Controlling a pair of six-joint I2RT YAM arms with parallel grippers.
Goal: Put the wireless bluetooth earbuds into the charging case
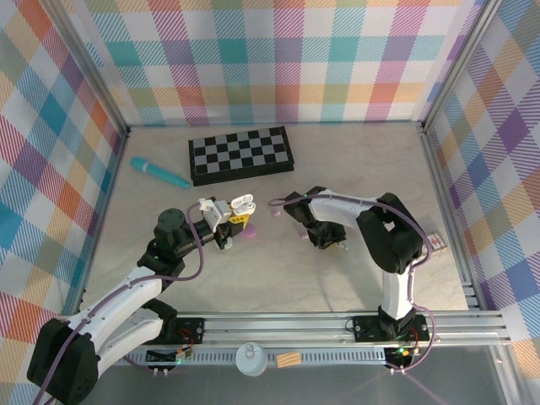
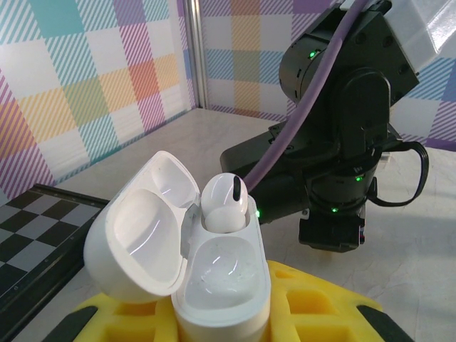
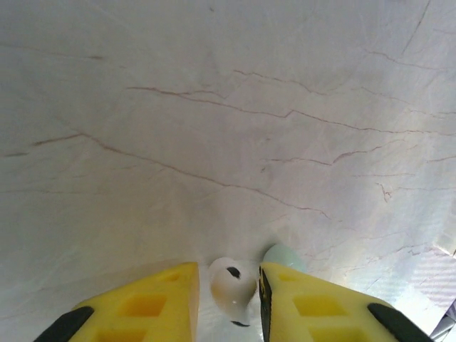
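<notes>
Right gripper (image 3: 228,271) is low over the table (image 3: 214,107), fingers bracketing a white earbud (image 3: 233,291); can't tell if it's pinched. Pale green round thing just beyond. Farther left, left gripper (image 2: 222,317) clamps the open case (image 2: 142,235), seated bud (image 2: 224,203) in its far socket.

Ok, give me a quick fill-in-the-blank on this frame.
The left end effector holds a white charging case whose lid is ___.
In it sits ___ white earbud.
A second white earbud lies between the ___ fingers of the right end effector.
Missing words: open; one; yellow.
</notes>
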